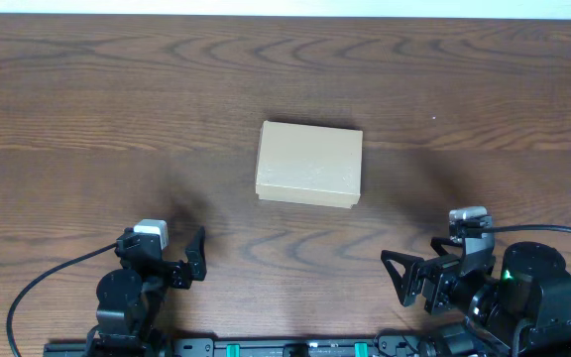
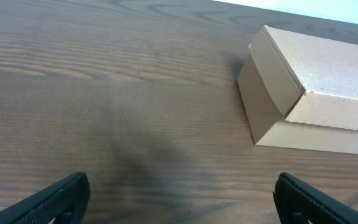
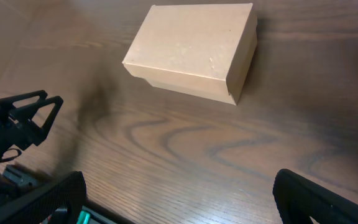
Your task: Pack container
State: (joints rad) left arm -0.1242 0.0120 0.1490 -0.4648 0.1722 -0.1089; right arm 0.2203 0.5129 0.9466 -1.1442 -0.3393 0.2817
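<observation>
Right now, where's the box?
Centre of overhead view: box, lid shut, ahead of and between left claw and right claw, touching neither.

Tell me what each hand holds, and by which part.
Nothing is held. The left hand and right hand are open, apart from the container.

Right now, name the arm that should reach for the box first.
Right, narrowly. The left pincer and right pincer are both open and similarly far from the container, but the right wrist view frames the whole container, while the left wrist view cuts it off at the side.
</observation>
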